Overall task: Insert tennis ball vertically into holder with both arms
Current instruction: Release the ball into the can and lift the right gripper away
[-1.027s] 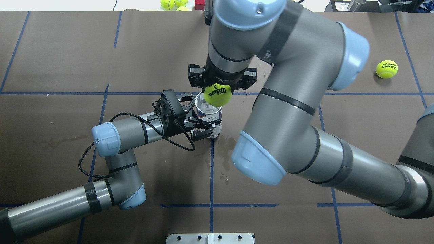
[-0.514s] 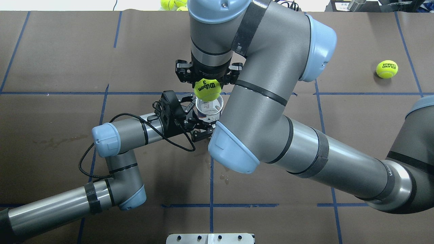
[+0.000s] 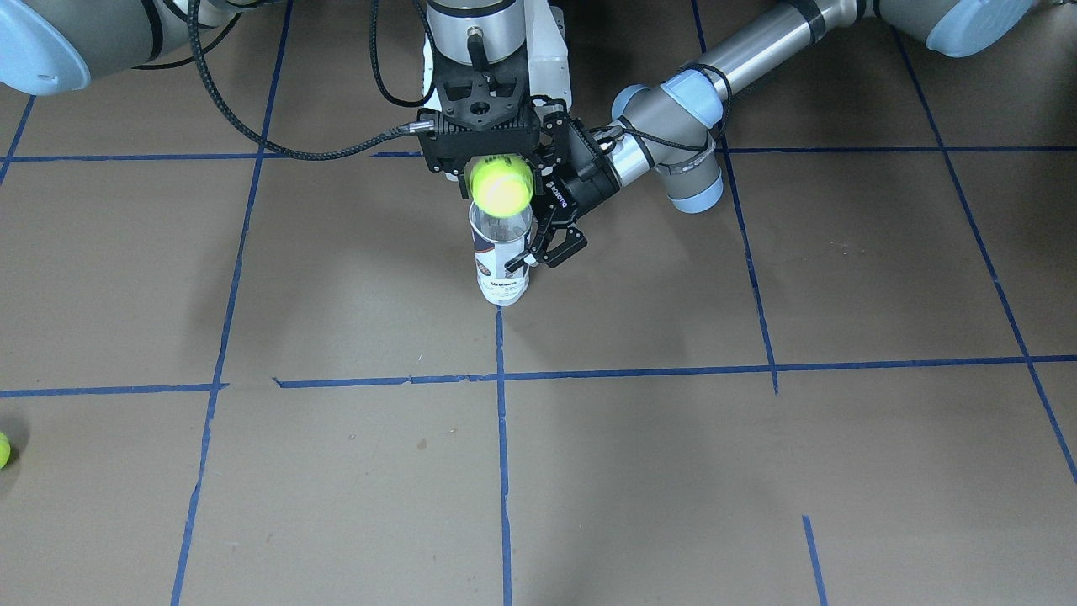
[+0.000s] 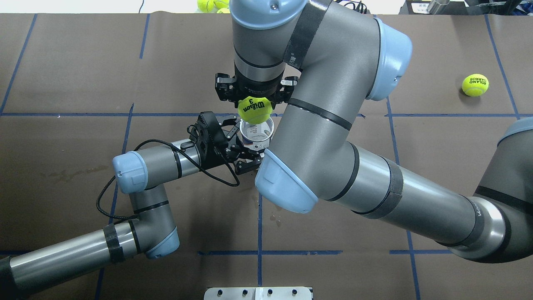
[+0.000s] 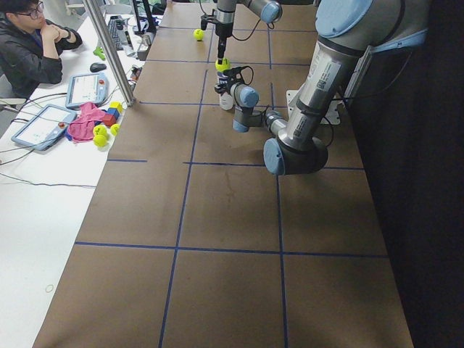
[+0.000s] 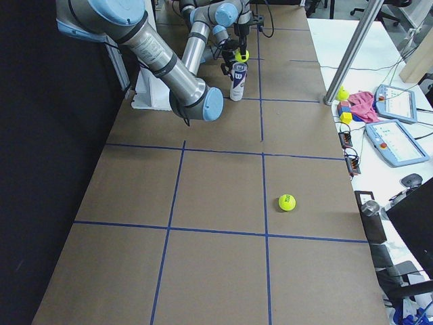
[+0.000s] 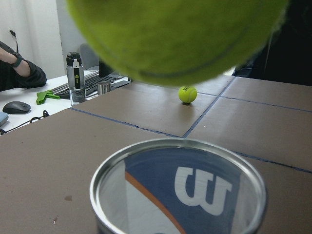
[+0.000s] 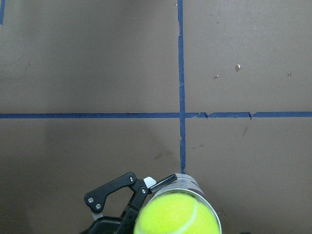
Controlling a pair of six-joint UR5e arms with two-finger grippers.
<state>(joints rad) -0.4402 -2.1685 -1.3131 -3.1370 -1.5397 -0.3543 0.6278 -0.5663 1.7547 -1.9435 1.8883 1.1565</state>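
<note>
The holder [image 4: 257,135] is a clear tube with a navy and white "W" label. It stands upright on the brown table, open mouth up, and also shows in the front view [image 3: 501,257]. My left gripper [image 4: 246,146] is shut on its side from the left. My right gripper [image 4: 255,103] points straight down, opening to let go of a yellow-green tennis ball [image 4: 255,109]. The ball [image 3: 501,187] hangs just above the tube's mouth. In the left wrist view the ball [image 7: 175,39] hovers over the metal rim [image 7: 178,146]. In the right wrist view the ball [image 8: 176,214] covers the tube opening.
A loose tennis ball [image 4: 475,85] lies at the far right of the table, also seen in the right-side view [image 6: 287,202]. More balls [image 4: 212,4] sit beyond the far edge. Blue tape lines [image 4: 260,233] grid the table. An operator [image 5: 29,43] sits at a side desk.
My right arm swung left with the ball, bringing it from the tube's right rim to over the mouth. Since half a second ago it has barely moved. My left gripper kept holding the tube.
</note>
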